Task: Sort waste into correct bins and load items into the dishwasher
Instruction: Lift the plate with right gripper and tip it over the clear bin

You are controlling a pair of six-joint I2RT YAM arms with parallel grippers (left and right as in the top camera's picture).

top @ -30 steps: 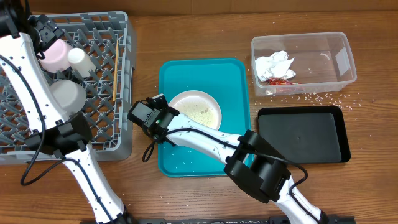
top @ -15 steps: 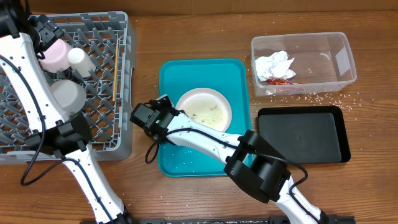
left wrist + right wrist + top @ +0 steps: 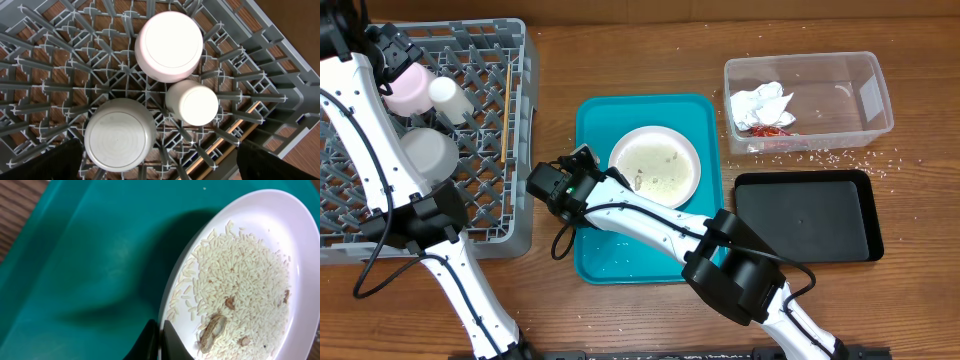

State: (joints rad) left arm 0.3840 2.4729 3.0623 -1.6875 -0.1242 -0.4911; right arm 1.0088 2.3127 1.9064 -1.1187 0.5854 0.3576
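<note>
My right gripper (image 3: 605, 180) (image 3: 160, 340) is shut on the left rim of the round white plate (image 3: 656, 166) (image 3: 250, 270), held tilted over the teal tray (image 3: 595, 245). Rice and food crumbs (image 3: 235, 285) lie on the plate. The grey dish rack (image 3: 485, 140) at the left holds a pinkish-white bowl (image 3: 408, 86) (image 3: 169, 46), a small white cup (image 3: 448, 97) (image 3: 192, 102), a white bowl (image 3: 425, 152) (image 3: 120, 141) and chopsticks (image 3: 507, 105). My left gripper hangs open above the rack. The clear tub (image 3: 860, 70) holds the napkin (image 3: 760, 102) and red wrapper (image 3: 770, 128).
The black tray (image 3: 808, 215) lies at the right, below the clear tub. Rice grains (image 3: 840, 158) are scattered on the wood between them. The teal tray's lower part carries a few crumbs.
The plate in my right gripper has moved up and to the right over the teal tray and tipped more. The left arm has not moved.
</note>
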